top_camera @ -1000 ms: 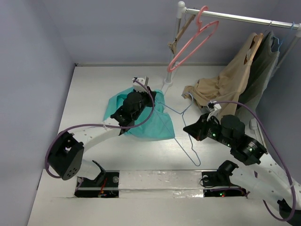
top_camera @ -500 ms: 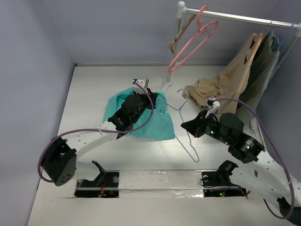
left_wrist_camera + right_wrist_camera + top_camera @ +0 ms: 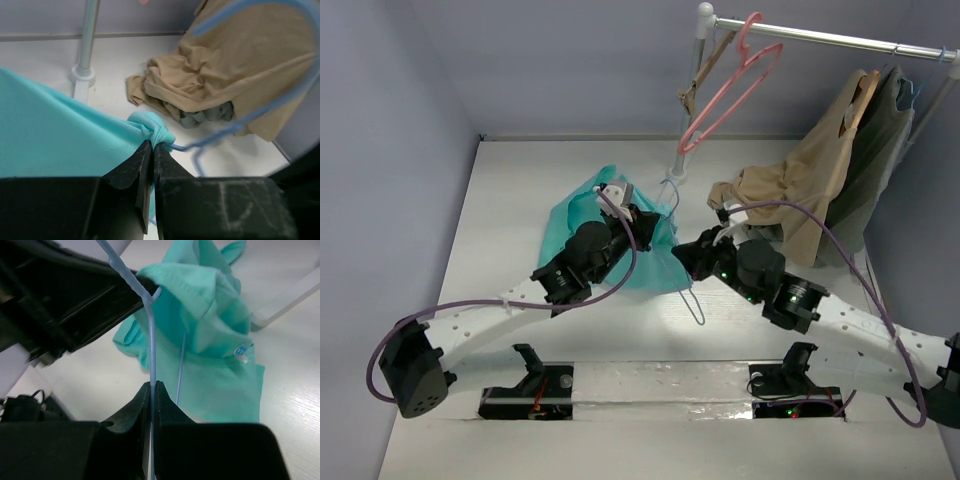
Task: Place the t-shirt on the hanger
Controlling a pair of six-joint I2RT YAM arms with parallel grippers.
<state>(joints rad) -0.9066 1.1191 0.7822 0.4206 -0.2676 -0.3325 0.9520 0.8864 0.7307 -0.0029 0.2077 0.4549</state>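
— Left gripper (image 3: 151, 146) is pinching the teal t-shirt (image 3: 570, 215), bunched centre-left; right gripper (image 3: 151, 386) is clamping the light-blue hanger (image 3: 152, 350).
— Risk: the wire's probably snagging fabric and missing the neck opening.

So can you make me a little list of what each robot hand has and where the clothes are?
left gripper: shut, pinching a bunch of the t-shirt
right gripper: shut on the hanger wire
hanger and t-shirt: touching at the bunched cloth
rail: holds the pink hanger and the tan garment
job: not done, the t-shirt is not on the hanger yet
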